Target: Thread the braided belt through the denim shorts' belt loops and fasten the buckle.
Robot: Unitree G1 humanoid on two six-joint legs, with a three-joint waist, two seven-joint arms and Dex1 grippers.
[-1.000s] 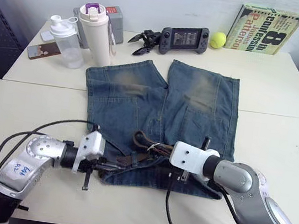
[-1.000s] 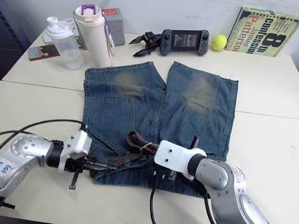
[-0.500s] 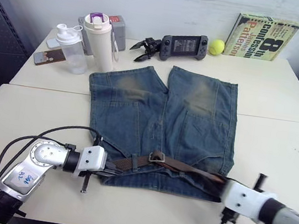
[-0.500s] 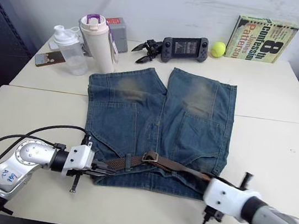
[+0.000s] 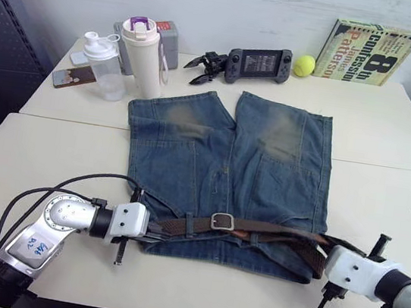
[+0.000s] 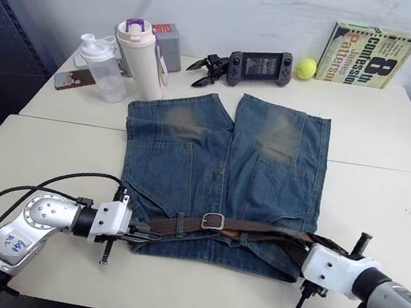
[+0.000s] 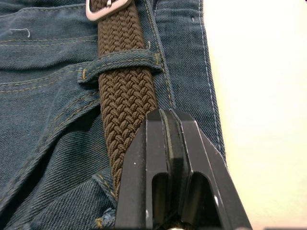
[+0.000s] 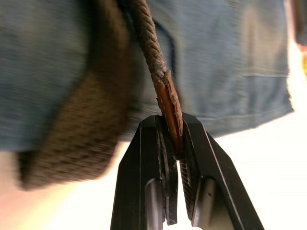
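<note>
So the belt point(image 5: 256, 228) lies stretched along the waistband of the shorts point(image 5: 227, 165), buckle point(image 5: 222, 221) mid-waist. Right claw point(image 8: 176, 153) is pinching its tan tip off the shorts' right edge. Left claw point(image 7: 165, 143) sits closed over the strap by a loop point(image 7: 120, 64).

The two head views look forward and down from above the near table edge, taking in the whole denim shorts point(image 5: 225, 180) and the far wall. They share nearly the same scene, one set slightly to the side of the other.

The left wrist view looks along the left gripper point(image 7: 169, 125), very near the cloth; just beyond the closed fingertips lie the braided belt point(image 7: 123, 91), one of the belt loops point(image 7: 120, 64) and the buckle point(image 7: 105, 6), which the head views also show.

The right wrist view looks along the right gripper point(image 8: 175, 139), very close, with the belt's tan tip pinched between its fingers and blurred denim beyond.
</note>
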